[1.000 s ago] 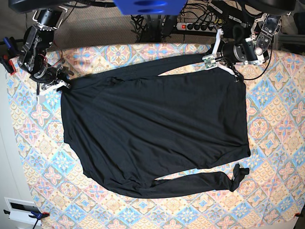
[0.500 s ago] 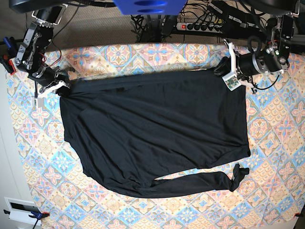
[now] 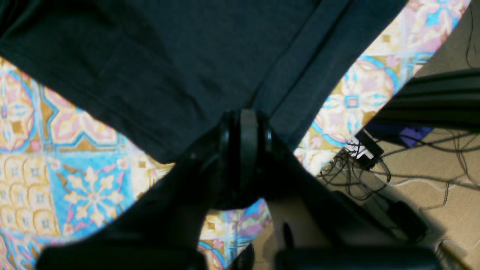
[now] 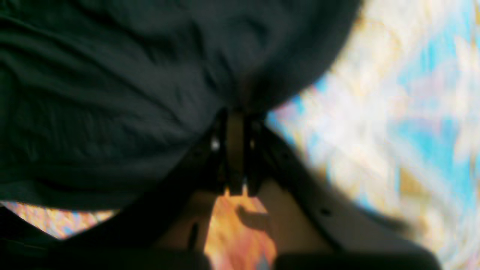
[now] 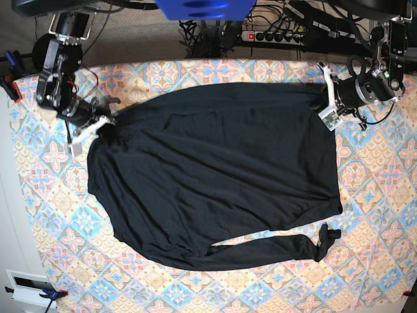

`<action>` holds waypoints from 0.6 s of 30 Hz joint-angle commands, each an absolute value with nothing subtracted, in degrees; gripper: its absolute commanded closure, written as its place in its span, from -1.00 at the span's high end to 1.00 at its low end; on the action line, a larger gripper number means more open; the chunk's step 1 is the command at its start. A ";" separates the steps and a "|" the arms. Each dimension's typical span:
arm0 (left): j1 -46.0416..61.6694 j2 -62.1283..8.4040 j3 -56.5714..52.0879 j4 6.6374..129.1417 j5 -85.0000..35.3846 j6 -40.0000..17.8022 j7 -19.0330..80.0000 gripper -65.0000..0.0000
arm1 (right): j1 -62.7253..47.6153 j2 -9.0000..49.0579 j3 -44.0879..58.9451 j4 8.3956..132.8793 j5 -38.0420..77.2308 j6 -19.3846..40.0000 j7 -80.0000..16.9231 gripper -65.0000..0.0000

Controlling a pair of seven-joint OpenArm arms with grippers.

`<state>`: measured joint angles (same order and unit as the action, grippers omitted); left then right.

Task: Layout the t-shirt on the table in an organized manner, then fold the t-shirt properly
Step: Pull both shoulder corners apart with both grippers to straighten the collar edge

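now we have drawn the t-shirt (image 5: 215,176) taut along the table's (image 5: 384,195) far edge. left gripper (image 5: 324,99) and right gripper (image 5: 104,125) each stay clamped on fabric, so spreading nears completion.

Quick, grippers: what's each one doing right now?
Left gripper: shut on the t-shirt edge.
Right gripper: shut on the t-shirt.

Base: overhead, looking straight down on whole table (image 5: 365,163) and shirt (image 5: 215,182).
Wrist views: 2, close behind each gripper, facing shirt edge.
Shared: shirt, table cloth.
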<state>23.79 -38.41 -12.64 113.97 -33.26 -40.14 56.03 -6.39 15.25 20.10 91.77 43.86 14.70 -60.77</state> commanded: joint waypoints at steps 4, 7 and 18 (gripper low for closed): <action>23.52 -39.43 -13.14 114.59 -33.98 -40.00 55.25 -1.00 | -3.30 16.22 20.09 92.97 44.97 15.08 -59.38 -1.00; 23.52 -39.16 -15.16 114.59 -34.24 -40.00 55.25 -1.00 | -3.30 16.22 20.18 92.97 44.97 15.08 -59.47 -1.00; 23.52 -34.59 -23.34 114.33 -33.89 -40.00 55.25 -1.00 | -2.59 16.22 20.09 92.79 44.97 15.08 -59.38 -1.00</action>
<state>23.62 -33.34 -22.50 113.78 -33.43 -40.21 56.18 -3.86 15.20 19.86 91.81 43.86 14.76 -60.66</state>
